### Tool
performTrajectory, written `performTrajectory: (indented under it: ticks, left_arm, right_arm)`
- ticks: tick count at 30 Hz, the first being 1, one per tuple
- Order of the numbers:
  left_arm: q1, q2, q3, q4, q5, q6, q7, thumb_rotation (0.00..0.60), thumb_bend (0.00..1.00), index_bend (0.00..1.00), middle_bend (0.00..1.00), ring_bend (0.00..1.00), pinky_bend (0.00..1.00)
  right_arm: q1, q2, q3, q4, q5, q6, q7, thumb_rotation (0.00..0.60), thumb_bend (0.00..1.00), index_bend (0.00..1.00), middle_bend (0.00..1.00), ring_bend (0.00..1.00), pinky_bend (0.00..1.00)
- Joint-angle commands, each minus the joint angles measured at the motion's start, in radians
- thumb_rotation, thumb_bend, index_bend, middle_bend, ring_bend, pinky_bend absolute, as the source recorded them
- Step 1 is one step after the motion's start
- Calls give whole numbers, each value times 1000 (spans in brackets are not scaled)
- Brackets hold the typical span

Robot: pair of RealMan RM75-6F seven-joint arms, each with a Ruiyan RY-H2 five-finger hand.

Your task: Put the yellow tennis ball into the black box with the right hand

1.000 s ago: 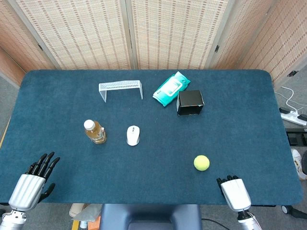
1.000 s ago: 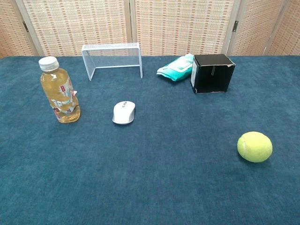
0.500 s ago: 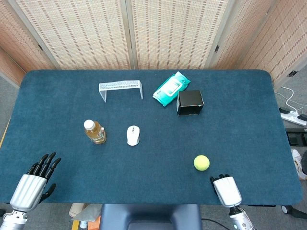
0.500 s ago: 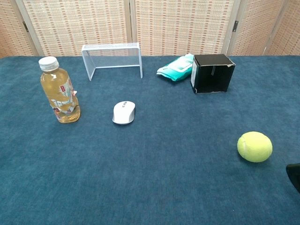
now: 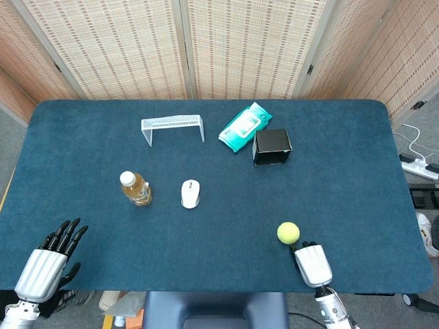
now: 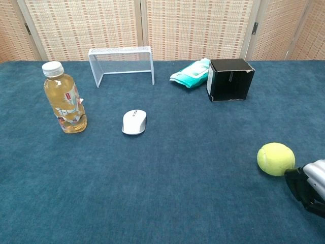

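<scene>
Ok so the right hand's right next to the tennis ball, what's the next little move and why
Probably ease the right hand a little further forward and push the yellow tennis ball with its curled fingers. The ball sits free on the table just beyond the fingertips, with nothing gripping it yet, and it can be pushed along the table towards the black box at the far side.

my right hand (image 5: 312,264) has a silver-grey back shell and black fingers (image 6: 299,185). my left hand (image 5: 42,267) looks the same, with a silver ribbed wrist, maybe metal, below it.
</scene>
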Motion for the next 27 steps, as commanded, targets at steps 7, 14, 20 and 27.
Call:
performTrajectory:
  ticks: [7, 14, 20, 27]
  left_arm:
    - [-1, 0, 2, 1, 4, -2, 0, 600, 357, 131, 111, 38, 272]
    - [-2, 0, 2, 1, 2, -3, -3, 600, 357, 131, 111, 37, 273]
    - [-4, -3, 2, 3, 2, -9, 3, 600, 357, 131, 111, 37, 273]
    - [-8, -4, -1, 3, -7, -19, 4, 600, 357, 131, 111, 37, 273]
  right_arm:
    - [52, -52, 42, 66, 30, -19, 13, 600, 906, 802, 980, 700, 766]
    - [97, -100, 55, 147, 48, -55, 32, 600, 905, 802, 980, 700, 766]
    - [144, -131, 70, 215, 54, -64, 60, 600, 905, 802, 980, 700, 766]
    - [200, -146, 101, 240, 72, -72, 67, 600, 905, 802, 980, 700, 766]
